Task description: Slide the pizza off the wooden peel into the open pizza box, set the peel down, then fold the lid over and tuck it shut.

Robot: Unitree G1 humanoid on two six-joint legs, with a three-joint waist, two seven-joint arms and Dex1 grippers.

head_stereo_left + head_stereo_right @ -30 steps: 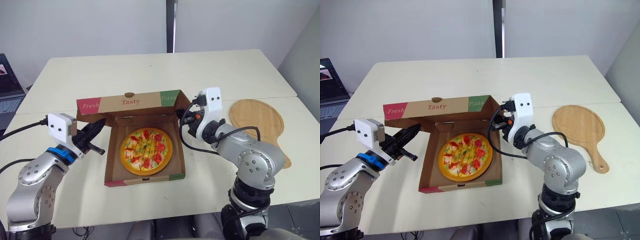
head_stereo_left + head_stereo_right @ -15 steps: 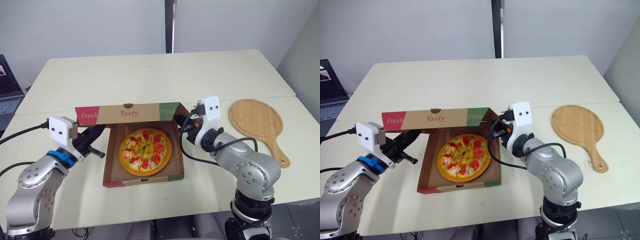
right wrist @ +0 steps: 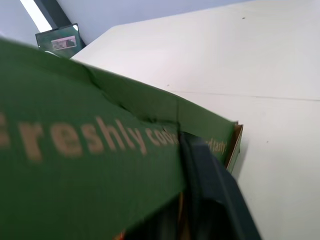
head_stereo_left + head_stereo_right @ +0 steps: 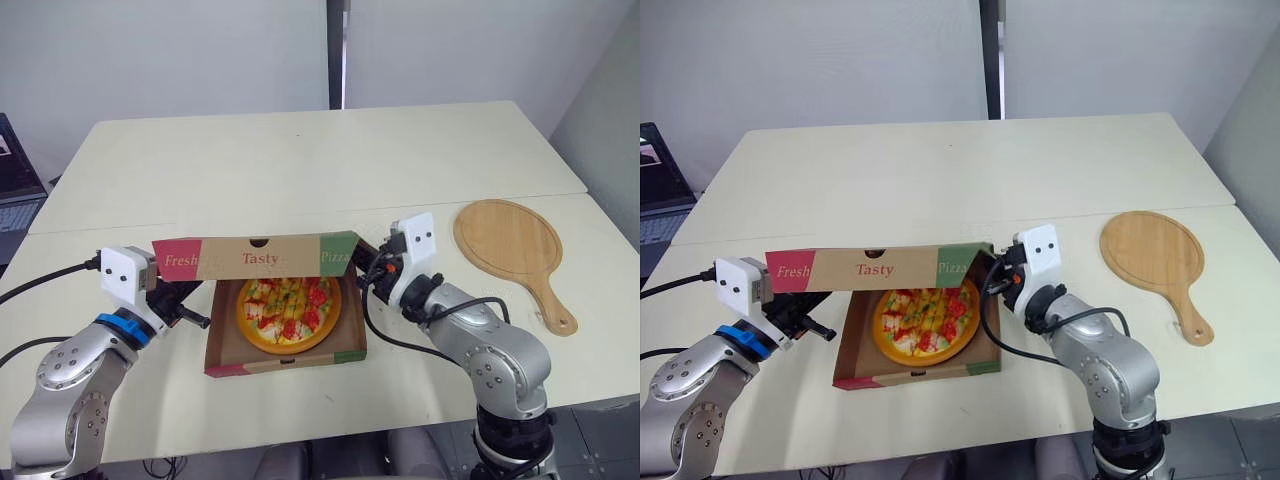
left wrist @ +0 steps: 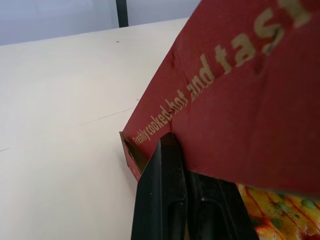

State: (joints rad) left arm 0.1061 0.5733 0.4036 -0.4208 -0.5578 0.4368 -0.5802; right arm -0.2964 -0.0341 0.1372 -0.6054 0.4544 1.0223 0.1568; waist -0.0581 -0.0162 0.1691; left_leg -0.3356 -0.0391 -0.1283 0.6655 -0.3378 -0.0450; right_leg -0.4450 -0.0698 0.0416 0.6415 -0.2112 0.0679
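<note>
Pizza box (image 4: 285, 362) low in the middle of the frame, on the pale counter (image 4: 250, 160). Inside it, flat on the base, the pizza (image 4: 290, 312), its far edge hidden behind the lid (image 4: 255, 257). Lid swung forward over the back of the box and held above it, not closed, with the front strip reading "Fresh Tasty Pizza" turned toward the camera.

Left hand (image 4: 185, 305) at the left end of the lid, just beside the box's left wall, touching the red side flap from below in the left wrist view. Closed; cannot tell whether just pressed together or pinching the flap.

Right hand (image 4: 362, 262) at the right end of the lid, up against the green corner. In the right wrist view, one finger in front of the green side flap, the other behind it. Almost closed; cannot tell whether opening, closing or holding still.

Wooden peel (image 4: 505, 240) flat on the counter at the right of the frame, well apart from the box, bare, with the handle pointing toward the lower right. Laptop (image 4: 12, 185) at the far left edge, off the counter.
</note>
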